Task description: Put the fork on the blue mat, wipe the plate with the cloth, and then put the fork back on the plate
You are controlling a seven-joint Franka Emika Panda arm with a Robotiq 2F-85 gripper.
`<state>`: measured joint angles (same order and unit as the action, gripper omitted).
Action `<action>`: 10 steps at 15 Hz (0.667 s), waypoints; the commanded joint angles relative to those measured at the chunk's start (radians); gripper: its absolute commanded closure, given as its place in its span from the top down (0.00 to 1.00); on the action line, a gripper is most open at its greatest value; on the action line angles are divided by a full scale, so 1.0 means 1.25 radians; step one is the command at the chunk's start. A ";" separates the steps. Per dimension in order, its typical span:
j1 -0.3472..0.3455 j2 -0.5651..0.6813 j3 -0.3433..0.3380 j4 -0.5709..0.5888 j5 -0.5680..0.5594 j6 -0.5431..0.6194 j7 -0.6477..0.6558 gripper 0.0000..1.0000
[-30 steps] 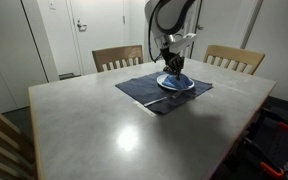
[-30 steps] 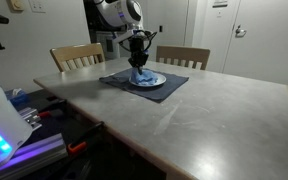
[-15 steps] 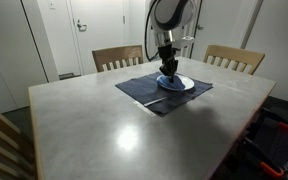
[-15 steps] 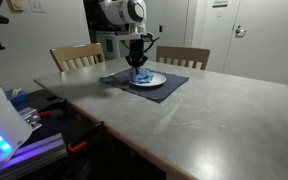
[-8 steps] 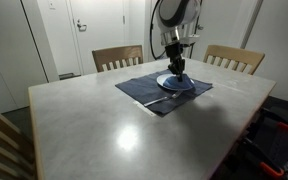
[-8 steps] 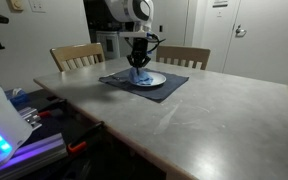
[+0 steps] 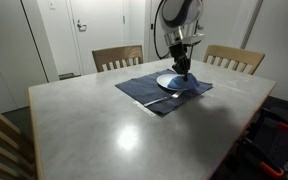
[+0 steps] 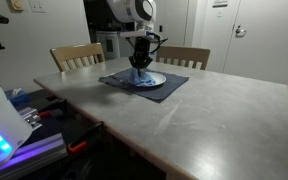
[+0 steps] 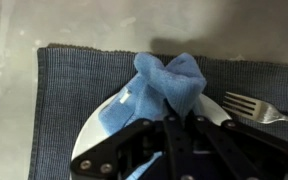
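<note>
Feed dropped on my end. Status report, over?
Hand shut on cloth, over plate. Fork on blue mat, beside plate. Nothing in the way.

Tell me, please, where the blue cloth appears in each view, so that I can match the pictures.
In an exterior view: the cloth lies on the right part of the plate, right of centre, in the upper half.
In an exterior view: the cloth is on the plate, just left of centre.
Wrist view: the cloth is bunched at the centre.
Shared landmark: the dark mat under the plate.

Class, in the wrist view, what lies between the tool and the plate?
The blue cloth, bunched on the plate and gripped by the tool, lies between them; the wrist view shows it.
</note>
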<state>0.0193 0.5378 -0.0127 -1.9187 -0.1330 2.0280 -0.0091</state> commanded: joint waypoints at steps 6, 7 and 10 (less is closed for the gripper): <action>0.016 0.040 -0.042 0.015 -0.027 -0.031 0.151 0.02; 0.015 0.044 -0.045 0.018 -0.028 -0.029 0.157 0.02; 0.013 0.060 -0.050 0.037 -0.030 -0.030 0.165 0.02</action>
<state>0.0278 0.5828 -0.0595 -1.9083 -0.1532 2.0041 0.1806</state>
